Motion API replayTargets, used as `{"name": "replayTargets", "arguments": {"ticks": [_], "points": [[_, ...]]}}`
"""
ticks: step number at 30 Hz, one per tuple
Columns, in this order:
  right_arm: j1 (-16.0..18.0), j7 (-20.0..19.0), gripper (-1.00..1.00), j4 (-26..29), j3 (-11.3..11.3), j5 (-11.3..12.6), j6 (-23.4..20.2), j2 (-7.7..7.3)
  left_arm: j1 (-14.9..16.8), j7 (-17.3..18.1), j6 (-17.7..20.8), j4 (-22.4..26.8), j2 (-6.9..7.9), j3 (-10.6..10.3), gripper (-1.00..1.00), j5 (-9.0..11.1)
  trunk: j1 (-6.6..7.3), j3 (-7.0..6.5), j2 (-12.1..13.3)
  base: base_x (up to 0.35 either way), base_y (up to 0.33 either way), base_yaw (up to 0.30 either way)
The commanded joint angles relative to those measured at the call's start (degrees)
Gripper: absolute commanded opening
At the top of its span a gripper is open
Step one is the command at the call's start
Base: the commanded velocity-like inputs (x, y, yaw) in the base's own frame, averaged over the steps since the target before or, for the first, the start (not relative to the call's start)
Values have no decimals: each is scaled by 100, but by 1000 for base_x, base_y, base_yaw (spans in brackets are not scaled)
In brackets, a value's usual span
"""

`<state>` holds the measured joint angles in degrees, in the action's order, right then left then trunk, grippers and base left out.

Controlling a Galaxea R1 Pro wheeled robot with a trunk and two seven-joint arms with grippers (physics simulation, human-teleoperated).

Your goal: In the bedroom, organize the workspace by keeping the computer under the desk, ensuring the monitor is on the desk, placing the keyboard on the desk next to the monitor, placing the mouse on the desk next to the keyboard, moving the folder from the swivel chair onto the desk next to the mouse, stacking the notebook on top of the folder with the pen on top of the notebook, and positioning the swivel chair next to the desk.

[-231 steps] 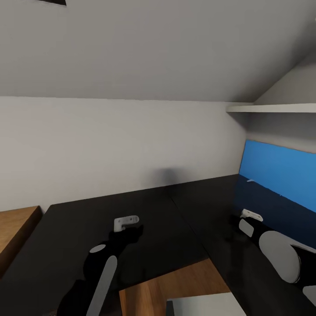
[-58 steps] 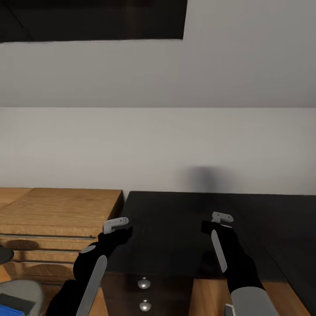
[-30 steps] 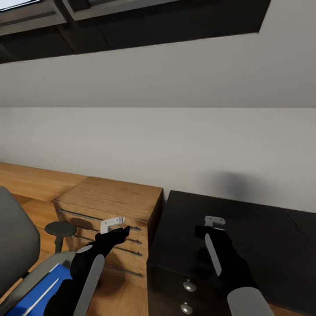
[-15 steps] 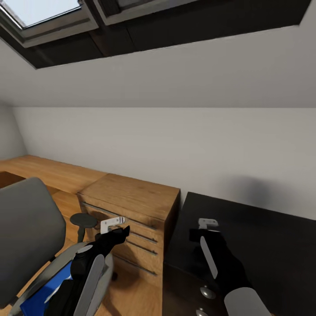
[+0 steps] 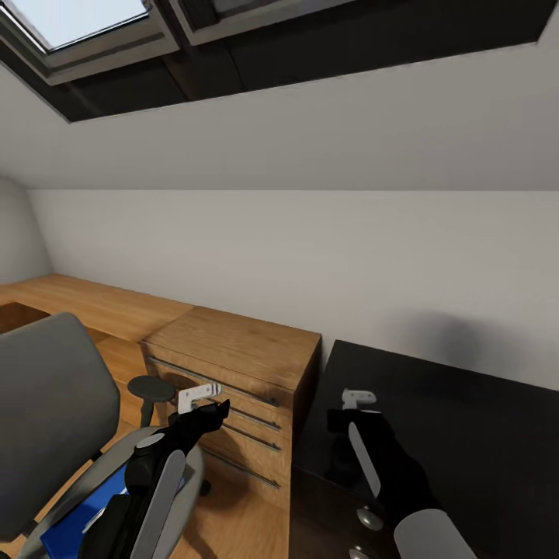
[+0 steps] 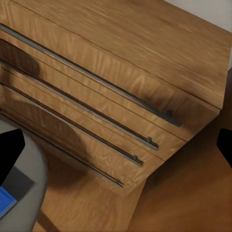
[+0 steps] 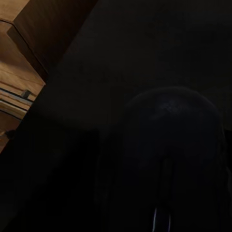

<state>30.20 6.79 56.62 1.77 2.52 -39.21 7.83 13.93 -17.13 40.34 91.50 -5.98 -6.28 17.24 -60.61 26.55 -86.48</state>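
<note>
Grained wooden drawer unit [image 6: 111, 92] with slim metal handles lies ahead of the left fingers [image 5: 199, 397]; the flat blue folder [image 5: 74, 519] rests on the grey padded swivel chair [image 5: 43, 411] below them. Right fingers [image 5: 357, 398] hover over a glossy black cabinet [image 5: 466, 435]; whether either pair is open is unclear.

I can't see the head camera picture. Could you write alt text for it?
A grey swivel chair with a blue folder on its seat stands at lower left, beside a light-wood drawer cabinet and a black drawer cabinet against a white wall. The robot's two black arms reach forward, left gripper and right gripper.
</note>
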Motion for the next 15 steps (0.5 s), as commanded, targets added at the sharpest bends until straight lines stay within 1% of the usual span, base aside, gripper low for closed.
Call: {"name": "replayTargets", "arguments": {"ticks": [1, 9, 15], "points": [[4, -15, -100, -77, 17, 32, -21, -1, 4, -53, 17, 6, 0, -4, 100, 60, 0, 7, -4, 0, 0, 0], [4, -237, -100, -215, 25, 36, -8, 2, 4, -53, 17, 3, 0, -4, 100, 60, 0, 7, -4, 0, 0, 0], [4, -278, -100, -221, 25, 37, -7, -1, 4, -53, 17, 5, 0, -4, 100, 61, 0, 7, -4, 0, 20, 0]]}}
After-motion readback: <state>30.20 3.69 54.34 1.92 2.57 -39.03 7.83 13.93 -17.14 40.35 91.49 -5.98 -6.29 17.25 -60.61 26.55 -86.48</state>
